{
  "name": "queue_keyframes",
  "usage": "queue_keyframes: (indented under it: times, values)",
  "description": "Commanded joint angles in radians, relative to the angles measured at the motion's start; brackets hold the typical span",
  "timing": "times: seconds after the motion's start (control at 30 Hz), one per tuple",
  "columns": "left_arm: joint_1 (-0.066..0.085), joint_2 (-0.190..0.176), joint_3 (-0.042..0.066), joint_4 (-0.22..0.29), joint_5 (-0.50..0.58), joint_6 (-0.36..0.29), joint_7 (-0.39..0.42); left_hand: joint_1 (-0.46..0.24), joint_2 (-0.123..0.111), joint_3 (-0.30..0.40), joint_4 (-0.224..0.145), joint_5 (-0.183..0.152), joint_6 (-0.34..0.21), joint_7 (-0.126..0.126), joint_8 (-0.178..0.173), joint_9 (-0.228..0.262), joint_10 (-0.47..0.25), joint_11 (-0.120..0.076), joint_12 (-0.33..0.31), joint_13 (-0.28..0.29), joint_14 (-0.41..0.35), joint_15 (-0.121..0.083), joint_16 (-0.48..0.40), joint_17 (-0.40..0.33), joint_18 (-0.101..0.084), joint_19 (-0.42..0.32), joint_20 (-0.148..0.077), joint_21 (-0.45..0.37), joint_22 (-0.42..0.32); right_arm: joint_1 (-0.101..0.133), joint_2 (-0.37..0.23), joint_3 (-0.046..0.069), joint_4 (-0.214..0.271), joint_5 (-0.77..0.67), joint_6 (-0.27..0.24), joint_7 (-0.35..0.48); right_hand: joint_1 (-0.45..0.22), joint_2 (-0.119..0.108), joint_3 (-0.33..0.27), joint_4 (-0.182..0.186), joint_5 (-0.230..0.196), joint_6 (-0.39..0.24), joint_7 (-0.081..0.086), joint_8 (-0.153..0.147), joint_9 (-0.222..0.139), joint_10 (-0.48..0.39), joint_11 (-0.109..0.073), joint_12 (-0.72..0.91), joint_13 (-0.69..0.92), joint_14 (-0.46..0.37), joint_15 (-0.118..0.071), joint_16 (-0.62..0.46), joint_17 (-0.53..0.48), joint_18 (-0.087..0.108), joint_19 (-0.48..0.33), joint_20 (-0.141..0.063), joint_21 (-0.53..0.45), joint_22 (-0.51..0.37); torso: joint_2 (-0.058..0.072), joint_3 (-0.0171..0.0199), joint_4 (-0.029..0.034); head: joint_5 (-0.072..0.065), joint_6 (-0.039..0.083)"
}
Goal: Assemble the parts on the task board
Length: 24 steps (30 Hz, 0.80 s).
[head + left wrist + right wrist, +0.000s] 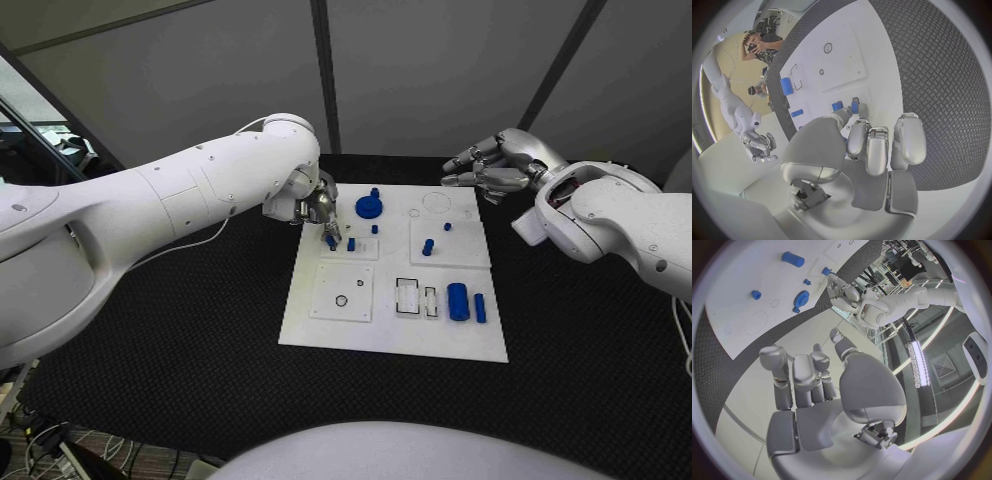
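Head view: 1 task board [392,335], 2 hands.

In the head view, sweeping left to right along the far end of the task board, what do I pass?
Left hand over the board's left part → blue round part → small blue peg → right hand, held past the task board at its far right corner.

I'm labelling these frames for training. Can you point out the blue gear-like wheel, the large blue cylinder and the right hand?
blue gear-like wheel [369,207]: head view, on its round top face.
large blue cylinder [457,301]: head view, mid-length of its body.
right hand [488,167]: head view, middle of the hand.
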Motion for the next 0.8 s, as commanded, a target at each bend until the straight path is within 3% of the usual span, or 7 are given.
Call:
queue_keyframes:
  times: [0.03,0.8]
  values:
    - [0.002,0.002,0.000,0.001,-0.022,0.021,0.009,-0.001,0.008,0.152,-0.160,-0.003,-0.005,0.003,-0.006,0.001,0.003,0.002,0.003,0.175,0.107,0.006,0.006,0.263,0.015,-0.003,0.006,0.004,0.033,0.002,0.002,0.001,0.000,-0.001,0.005,0.010,-0.003,0.007,0.000,-0.002,0.002,-0.008,-0.002,-0.004,0.001,0.005,0.001,0.006,0.001,0.006,-0.002,-0.004,0.001,0.008,0.006,-0.003,-0.002,0.001,0.000,-0.0003,-0.0001,0.000,-0.001]
    - [0.002,0.009,-0.009,-0.002,-0.022,0.035,0.021,-0.002,0.007,0.153,-0.162,-0.003,-0.005,0.003,-0.006,0.001,0.002,0.003,0.002,0.175,0.107,0.007,0.006,0.263,0.016,-0.004,0.006,0.002,0.031,0.002,0.005,0.001,-0.003,-0.001,0.009,0.011,-0.003,0.007,0.000,-0.002,0.002,-0.008,-0.002,-0.004,0.001,0.005,0.001,0.006,0.001,0.006,-0.002,-0.004,0.001,0.008,0.006,-0.003,-0.002,0.001,0.000,-0.0003,-0.0007,0.000,0.000]
